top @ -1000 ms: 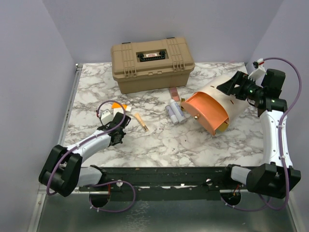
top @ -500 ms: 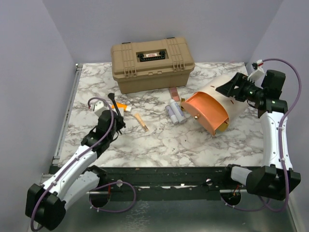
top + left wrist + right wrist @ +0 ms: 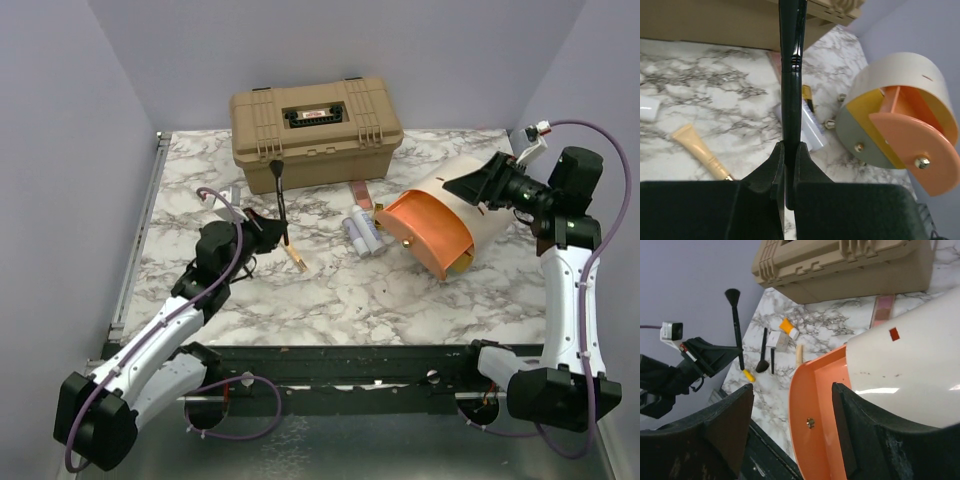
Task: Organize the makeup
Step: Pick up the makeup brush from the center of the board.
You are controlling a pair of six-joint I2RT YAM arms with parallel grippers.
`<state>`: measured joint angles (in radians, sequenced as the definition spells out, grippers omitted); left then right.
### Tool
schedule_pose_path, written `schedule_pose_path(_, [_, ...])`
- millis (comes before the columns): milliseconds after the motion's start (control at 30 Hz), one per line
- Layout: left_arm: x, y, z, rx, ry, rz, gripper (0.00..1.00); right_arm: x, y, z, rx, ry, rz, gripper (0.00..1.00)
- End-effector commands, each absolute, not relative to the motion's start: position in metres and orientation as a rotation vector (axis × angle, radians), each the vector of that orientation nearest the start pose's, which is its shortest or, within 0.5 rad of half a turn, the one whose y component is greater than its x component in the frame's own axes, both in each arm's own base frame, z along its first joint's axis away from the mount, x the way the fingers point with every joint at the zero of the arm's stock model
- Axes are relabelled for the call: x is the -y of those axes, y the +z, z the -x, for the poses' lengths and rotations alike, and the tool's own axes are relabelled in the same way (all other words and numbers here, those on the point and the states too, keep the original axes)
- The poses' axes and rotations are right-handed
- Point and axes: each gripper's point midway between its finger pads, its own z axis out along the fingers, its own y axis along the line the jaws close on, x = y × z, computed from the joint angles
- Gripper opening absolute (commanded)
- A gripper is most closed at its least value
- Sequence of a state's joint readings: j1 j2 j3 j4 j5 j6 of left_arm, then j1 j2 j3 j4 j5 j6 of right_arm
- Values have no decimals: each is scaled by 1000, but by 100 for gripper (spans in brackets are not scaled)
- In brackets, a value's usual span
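Left claw [image 3: 789, 150] is clenching on the long glossy black brush [image 3: 791, 75], pinching low on its handle. I am holding it upright above the white-and-grey marble table [image 3: 350, 290], bristle head up, in front of the big tan plastic hard case [image 3: 315, 130].

Right claw [image 3: 792, 390] is hanging with its jaws apart at the cream-walled, round organizer [image 3: 900, 355], which has its open orange drawer facing the table's middle. Its orange drawer is showing between my fingers [image 3: 725, 425]. I cannot tell whether they are touching it.

The rest of the makeup is lying loose on the marble:
- pale tan tapered tube [image 3: 293, 255], just beside the left claw
- pale lavender tubes [image 3: 360, 232], near the open drawer
- flat rose-gold stick [image 3: 359, 192], near the case
- two more black brushes [image 3: 763, 355] and a small orange tube [image 3: 788, 326], beyond the left arm
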<state>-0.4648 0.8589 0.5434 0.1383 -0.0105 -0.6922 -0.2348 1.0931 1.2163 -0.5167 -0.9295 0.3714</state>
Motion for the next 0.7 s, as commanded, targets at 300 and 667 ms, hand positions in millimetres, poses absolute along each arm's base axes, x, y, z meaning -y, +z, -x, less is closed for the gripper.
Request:
schedule_pose_path(300, [288, 305, -264, -1598, -1237, -147, 0, -113, 371, -279, -1787, 1200, 179, 62])
schedule_pose_path(667, [325, 329, -258, -1541, -1364, -132, 0, -188, 360, -283, -1827, 1274, 216, 58])
